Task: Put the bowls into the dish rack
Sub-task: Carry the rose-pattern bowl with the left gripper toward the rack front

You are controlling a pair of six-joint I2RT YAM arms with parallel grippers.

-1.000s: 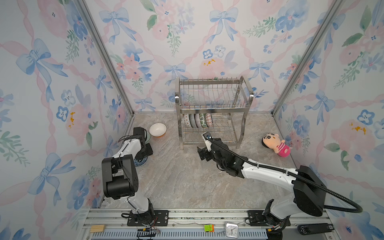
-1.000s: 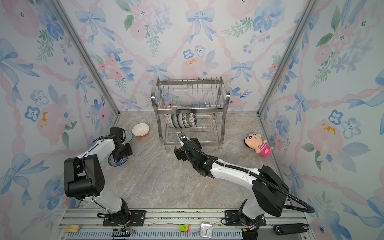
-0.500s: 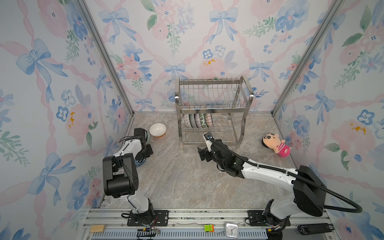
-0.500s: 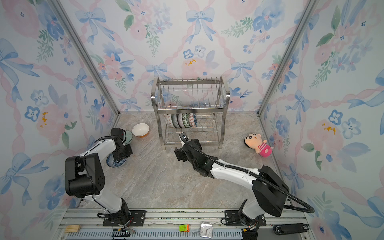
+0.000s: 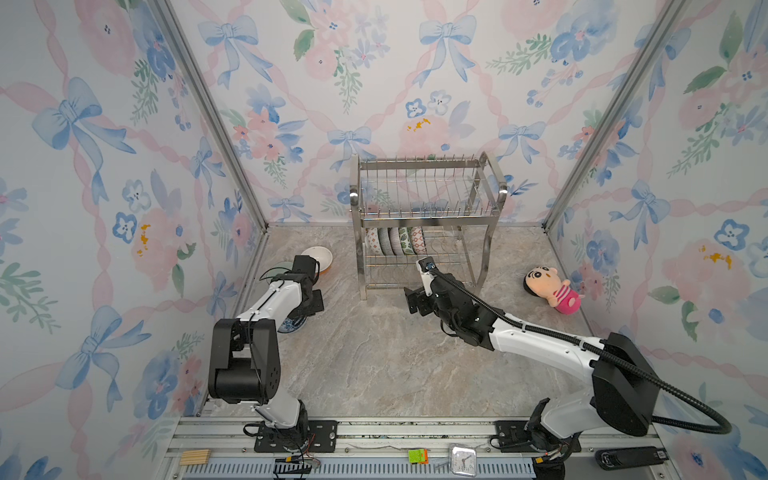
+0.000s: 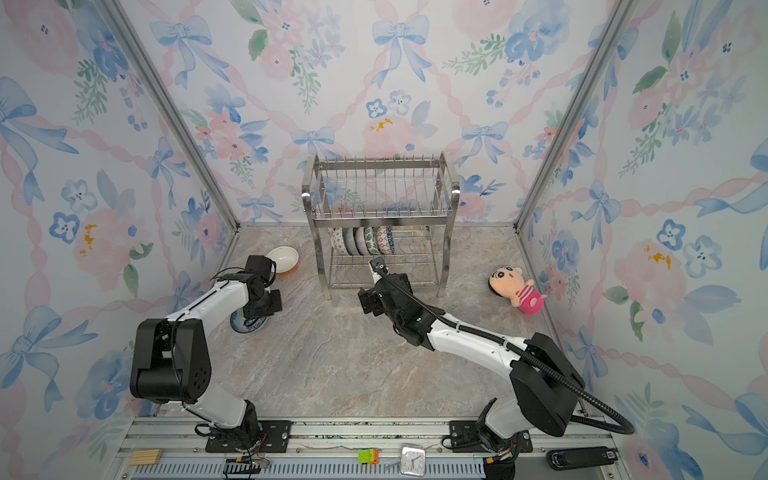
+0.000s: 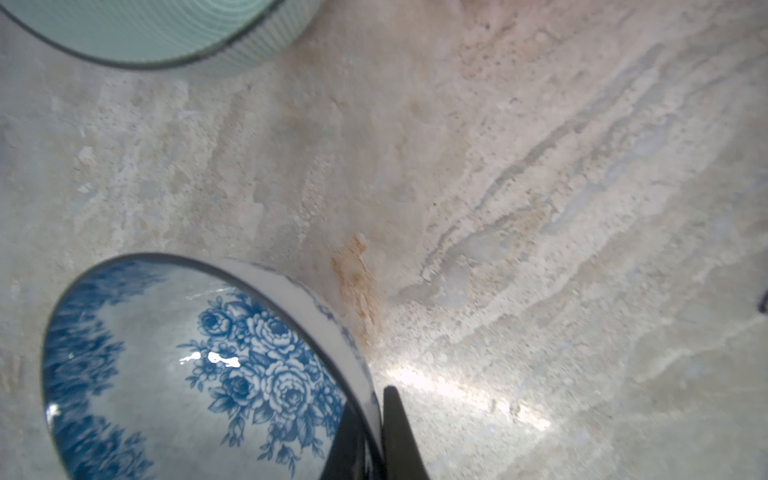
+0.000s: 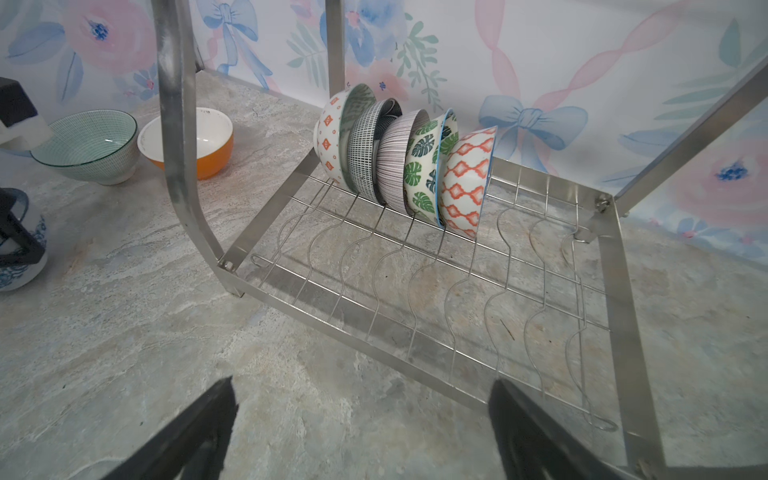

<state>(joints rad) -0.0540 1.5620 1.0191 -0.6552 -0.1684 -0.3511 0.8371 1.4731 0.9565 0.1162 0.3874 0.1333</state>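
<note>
My left gripper point(image 7: 372, 405) is shut on the rim of the blue floral bowl point(image 7: 187, 374), one finger inside and one outside. That bowl point(image 5: 291, 327) rests on the floor at the left, under the left gripper point(image 5: 305, 309). A pale green bowl point(image 7: 166, 33) and an orange-and-white bowl point(image 5: 321, 257) stand behind it. Several patterned bowls point(image 8: 395, 158) stand on edge in the lower tier of the dish rack point(image 5: 428, 195). My right gripper point(image 8: 363, 382) is open and empty, just in front of the rack's lower tier point(image 8: 615, 291).
A pink plush doll point(image 5: 550, 289) lies on the floor to the right of the rack. The rack's front left leg point(image 8: 178, 145) stands between the right gripper and the floor bowls. Walls close in at the left, back and right.
The left gripper's jaws have closed onto the blue floral bowl's rim. The right arm has hardly moved and stays open.
</note>
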